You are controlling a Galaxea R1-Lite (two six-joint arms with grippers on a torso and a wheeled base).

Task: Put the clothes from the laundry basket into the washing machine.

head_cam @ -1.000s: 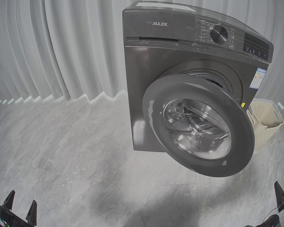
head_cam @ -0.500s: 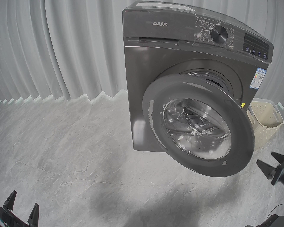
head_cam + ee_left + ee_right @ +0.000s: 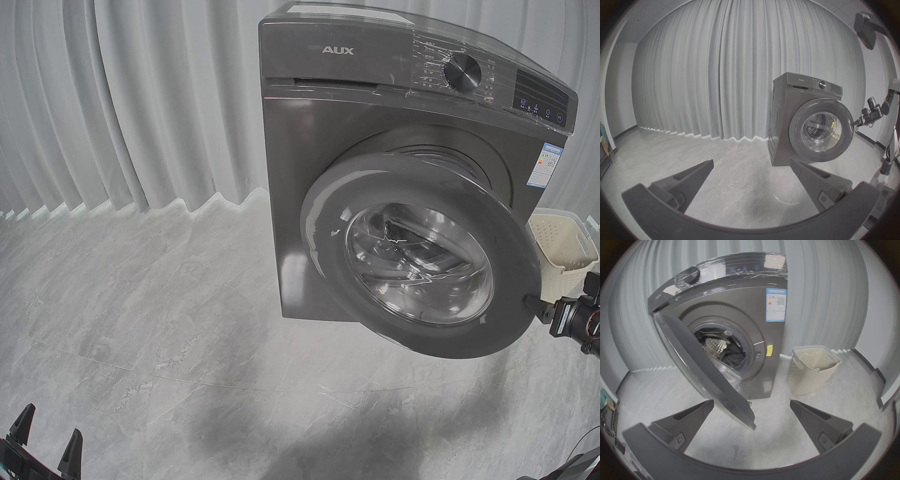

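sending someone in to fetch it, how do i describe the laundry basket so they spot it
Find the big grey washing machine with its round door open. On the floor beside it, to its right, stands the laundry basket: the only cream, perforated plastic tub there.

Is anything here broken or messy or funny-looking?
Nothing looks broken or spilled. One funny bit: the washing machine has wrinkly clear plastic film taped over its top panel, like it is brand new. Its door hangs open, and the laundry basket stands upright beside it.
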